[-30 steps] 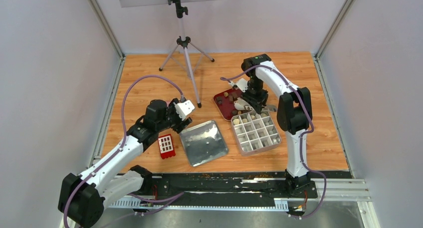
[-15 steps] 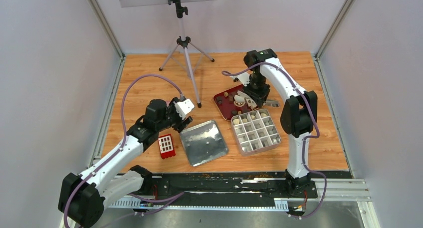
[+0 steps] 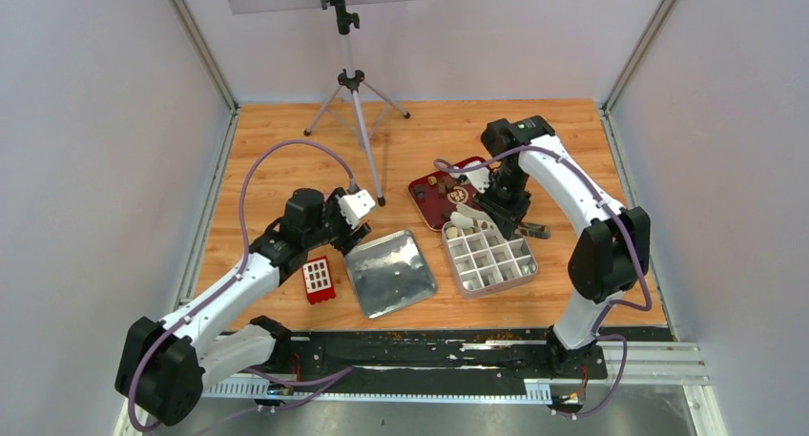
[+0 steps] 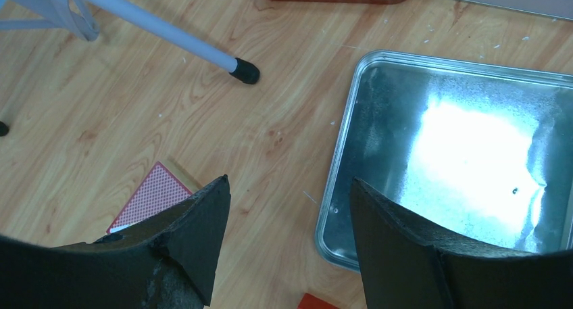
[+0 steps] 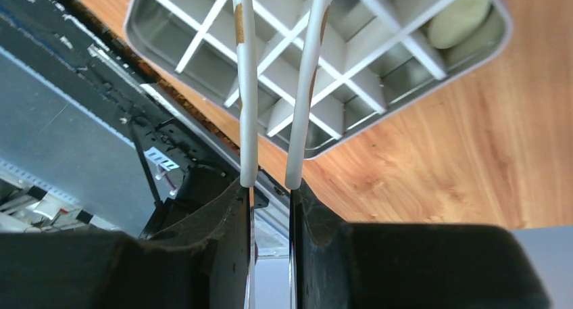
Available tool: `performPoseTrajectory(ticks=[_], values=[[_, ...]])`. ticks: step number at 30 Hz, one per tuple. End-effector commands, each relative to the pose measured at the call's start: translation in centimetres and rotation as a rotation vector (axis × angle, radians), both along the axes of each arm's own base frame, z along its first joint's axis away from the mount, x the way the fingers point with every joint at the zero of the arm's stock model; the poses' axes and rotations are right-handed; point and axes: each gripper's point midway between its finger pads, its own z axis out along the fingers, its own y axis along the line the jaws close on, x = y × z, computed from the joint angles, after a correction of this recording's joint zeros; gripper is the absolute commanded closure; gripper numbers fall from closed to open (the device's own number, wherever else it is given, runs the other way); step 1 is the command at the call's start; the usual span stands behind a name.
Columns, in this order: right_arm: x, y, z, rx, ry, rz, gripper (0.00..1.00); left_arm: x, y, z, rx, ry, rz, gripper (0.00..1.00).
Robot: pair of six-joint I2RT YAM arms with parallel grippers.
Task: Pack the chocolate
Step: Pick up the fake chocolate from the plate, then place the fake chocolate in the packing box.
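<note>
Left pincer (image 4: pixel 288 182) wide apart, right pincer (image 5: pixel 270 191) clamped narrow

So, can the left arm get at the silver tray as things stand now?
Probably yes. The left pincer hangs open just over the edge of the silver tray, and nothing stands between them; the tripod foot is off to the side.

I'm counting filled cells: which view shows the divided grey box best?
Top external: nearly the whole divided grey box shows from above. The right wrist view shows only part, slanted, behind the white tongs, one cream piece in a corner cell. The left wrist view shows no cells.
</note>
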Motion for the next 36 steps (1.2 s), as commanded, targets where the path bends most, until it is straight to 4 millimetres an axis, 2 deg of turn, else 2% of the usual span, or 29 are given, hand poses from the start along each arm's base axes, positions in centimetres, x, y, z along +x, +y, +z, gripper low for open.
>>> performPoseTrajectory(ticks=[1, 10, 15, 19, 23, 24, 26, 28, 32, 36], values=[[-2.9, 1.0, 1.0, 0.056, 0.046, 0.029, 0.85, 1.1, -0.5, 2.0, -0.037, -0.046, 0.009, 0.27], [-4.7, 0.9, -0.3, 0.016, 0.109, 0.070, 0.83, 1.2, -0.3, 2.0, -0.024, -0.047, 0.011, 0.27], [-4.8, 0.6, -0.6, -0.005, 0.111, 0.077, 0.80, 1.6, -0.4, 2.3, -0.020, -0.059, 0.011, 0.27], [-4.8, 0.7, -0.3, -0.003, 0.102, 0.071, 0.64, 1.6, -0.5, 2.2, -0.024, -0.054, 0.009, 0.26], [-5.0, 0.6, -0.2, 0.002, 0.098, 0.068, 0.59, 1.6, -0.6, 2.0, -0.024, -0.049, 0.008, 0.26], [-5.1, 0.6, -0.1, 0.005, 0.096, 0.069, 0.58, 1.6, -0.6, 2.0, -0.024, -0.048, 0.007, 0.26], [-5.0, 0.7, 0.0, 0.012, 0.092, 0.072, 0.64, 1.6, -0.6, 2.0, -0.023, -0.047, 0.006, 0.26], [-4.3, 1.1, 0.5, 0.030, 0.065, 0.083, 0.72, 1.6, -0.6, 1.9, -0.022, -0.044, 0.007, 0.26], [-1.4, 1.5, 2.3, 0.062, -0.029, 0.065, 0.74, 1.5, -0.6, 1.7, -0.024, -0.041, 0.007, 0.26], [2.1, -0.8, 1.6, -0.045, -0.079, -0.006, 0.74, 1.5, -0.6, 1.8, -0.029, -0.043, 0.008, 0.26]])
